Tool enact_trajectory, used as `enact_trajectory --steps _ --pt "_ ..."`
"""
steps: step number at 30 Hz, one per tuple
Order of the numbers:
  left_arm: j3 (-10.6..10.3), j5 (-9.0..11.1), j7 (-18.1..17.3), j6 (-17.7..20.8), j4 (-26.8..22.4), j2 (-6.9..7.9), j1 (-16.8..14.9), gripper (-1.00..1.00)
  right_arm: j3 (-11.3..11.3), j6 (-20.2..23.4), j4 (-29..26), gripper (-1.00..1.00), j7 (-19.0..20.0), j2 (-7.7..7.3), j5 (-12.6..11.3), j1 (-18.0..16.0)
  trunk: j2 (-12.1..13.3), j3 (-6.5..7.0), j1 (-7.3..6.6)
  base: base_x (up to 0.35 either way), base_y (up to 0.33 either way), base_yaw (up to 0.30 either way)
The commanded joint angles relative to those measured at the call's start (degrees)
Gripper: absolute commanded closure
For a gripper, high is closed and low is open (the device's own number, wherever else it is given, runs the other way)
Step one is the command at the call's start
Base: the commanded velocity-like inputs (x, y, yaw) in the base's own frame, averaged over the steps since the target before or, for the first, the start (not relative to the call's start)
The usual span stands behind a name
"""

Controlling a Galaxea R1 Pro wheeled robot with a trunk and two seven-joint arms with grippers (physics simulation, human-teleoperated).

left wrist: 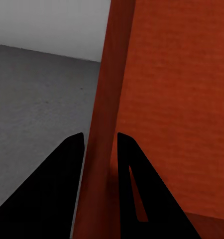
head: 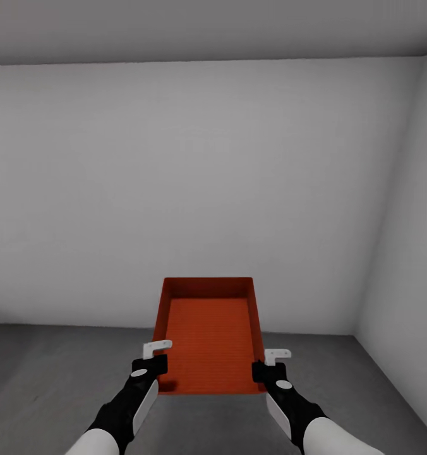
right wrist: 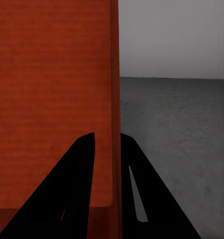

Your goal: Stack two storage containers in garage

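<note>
Orange-red storage container (head: 208, 338) held up over dark grey garage floor (head: 49, 379), facing plain white wall (head: 175, 189). Left gripper (head: 151, 356) fingers (left wrist: 67, 174) clamped on left side wall, one each side. Right gripper (head: 271, 361) fingers (right wrist: 77, 189) clamped likewise on right side wall. Container open-topped, nothing inside, roughly level.

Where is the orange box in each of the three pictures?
Head view: the storage container sits low in the middle, held between the left gripper and the right gripper.
Left wrist view: its side wall runs between the two dark fingers, with the box's inside beside it.
Right wrist view: its other side wall runs between the fingers.
Shared landmark: the dark grey floor meeting the white wall.
</note>
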Motion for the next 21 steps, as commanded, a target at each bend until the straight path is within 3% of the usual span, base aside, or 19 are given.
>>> enact_trajectory --steps 1,6,10,21 --pt "0.17 -1.15 1.05 0.45 -0.33 0.08 -0.02 1.0 -0.63 -0.3 0.2 1.0 -1.62 -0.55 -0.77 -0.03 -0.05 -0.02 0.02 0.0 0.0 -0.295" --pt "0.13 -1.15 1.07 0.46 -0.26 0.05 -0.02 1.0 -0.63 -0.3 0.2 1.0 -1.62 -0.57 -0.78 -0.03 -0.05 -0.02 0.02 0.0 0.0 -0.268" --pt "0.25 -1.15 1.07 0.46 0.05 0.05 0.01 1.0 -0.63 -0.35 0.2 1.0 -1.62 -0.56 -0.77 -0.03 -0.05 -0.02 0.02 0.035 0.0 -0.064" --pt "0.3 -1.15 1.07 0.46 0.14 0.14 -0.01 1.0 -0.54 -0.31 0.2 1.0 -1.62 -0.58 -0.74 -0.03 -0.05 -0.02 0.02 0.287 0.0 -0.003"
